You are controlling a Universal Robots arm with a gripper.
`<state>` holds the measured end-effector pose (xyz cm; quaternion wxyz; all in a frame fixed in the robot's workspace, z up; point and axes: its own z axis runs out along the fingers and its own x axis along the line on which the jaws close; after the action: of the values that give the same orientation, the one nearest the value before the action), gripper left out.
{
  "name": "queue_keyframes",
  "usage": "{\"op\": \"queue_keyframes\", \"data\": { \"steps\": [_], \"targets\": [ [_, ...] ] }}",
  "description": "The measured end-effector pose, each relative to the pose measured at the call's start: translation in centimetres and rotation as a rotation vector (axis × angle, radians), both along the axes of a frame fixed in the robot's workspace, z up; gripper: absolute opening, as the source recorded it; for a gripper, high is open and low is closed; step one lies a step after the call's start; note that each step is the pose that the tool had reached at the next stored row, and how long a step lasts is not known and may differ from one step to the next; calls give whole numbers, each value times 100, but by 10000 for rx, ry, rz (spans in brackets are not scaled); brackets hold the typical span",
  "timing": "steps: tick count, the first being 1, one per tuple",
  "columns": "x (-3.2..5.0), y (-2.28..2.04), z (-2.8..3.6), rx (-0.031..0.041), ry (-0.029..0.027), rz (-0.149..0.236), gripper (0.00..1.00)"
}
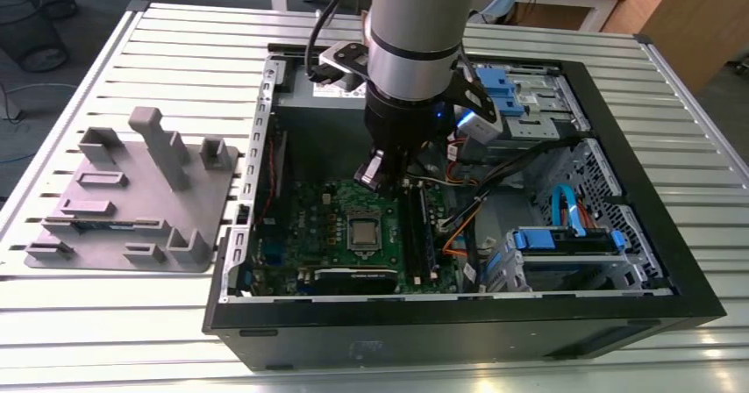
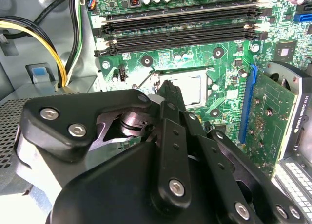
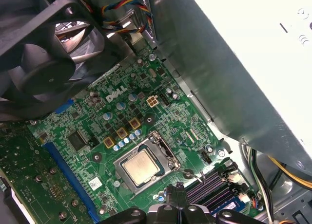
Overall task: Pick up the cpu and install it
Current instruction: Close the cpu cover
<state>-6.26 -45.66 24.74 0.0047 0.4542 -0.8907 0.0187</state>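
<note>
The cpu (image 1: pixel 365 232) is a small square chip with a pale silver top. It lies flat in the socket of the green motherboard (image 1: pixel 307 222) inside the open computer case. Both wrist views show it in the socket, cpu (image 3: pixel 139 166) and cpu (image 2: pixel 194 89). My gripper (image 1: pixel 374 181) hangs above the board, a little behind the socket. Its black fingers meet in one narrow tip, shut with nothing between them, seen in both wrist views as gripper (image 2: pixel 168 86) and gripper (image 3: pixel 175 189). It is not touching the chip.
The black case wall (image 1: pixel 468 318) rings the board. Memory slots (image 2: pixel 180 29), a graphics card (image 2: pixel 273 119) and a black fan (image 3: pixel 39 63) crowd the socket. Cables (image 1: pixel 462 222) and blue drive bays (image 1: pixel 562 239) lie on the exterior view's right. A grey fixture plate (image 1: pixel 129 200) sits outside the case.
</note>
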Motion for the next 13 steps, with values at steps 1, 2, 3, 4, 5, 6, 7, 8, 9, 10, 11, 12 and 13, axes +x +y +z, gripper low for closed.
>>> {"op": "queue_keyframes", "data": {
  "steps": [1, 2, 3, 4, 5, 6, 7, 8, 9, 10, 11, 12, 13],
  "targets": [
    [0, 0, 0, -7, 0, 0, 11],
    [0, 0, 0, -12, 0, 0, 11],
    [0, 0, 0, -13, 0, 0, 11],
    [0, 0, 0, -13, 0, 0, 11],
    [0, 0, 0, -14, 0, 0, 11],
    [0, 0, 0, -14, 0, 0, 11],
    [0, 0, 0, -14, 0, 0, 11],
    [0, 0, 0, -14, 0, 0, 11],
    [-3, 0, 0, -14, 0, -2, 11],
    [-9, 0, 0, -15, -1, -2, 11],
    [-19, 0, 0, -15, -2, 0, 11],
    [-28, -1, 0, -15, -3, 0, 11],
    [-37, -3, 0, -14, -4, -1, 11]
  ]
}}
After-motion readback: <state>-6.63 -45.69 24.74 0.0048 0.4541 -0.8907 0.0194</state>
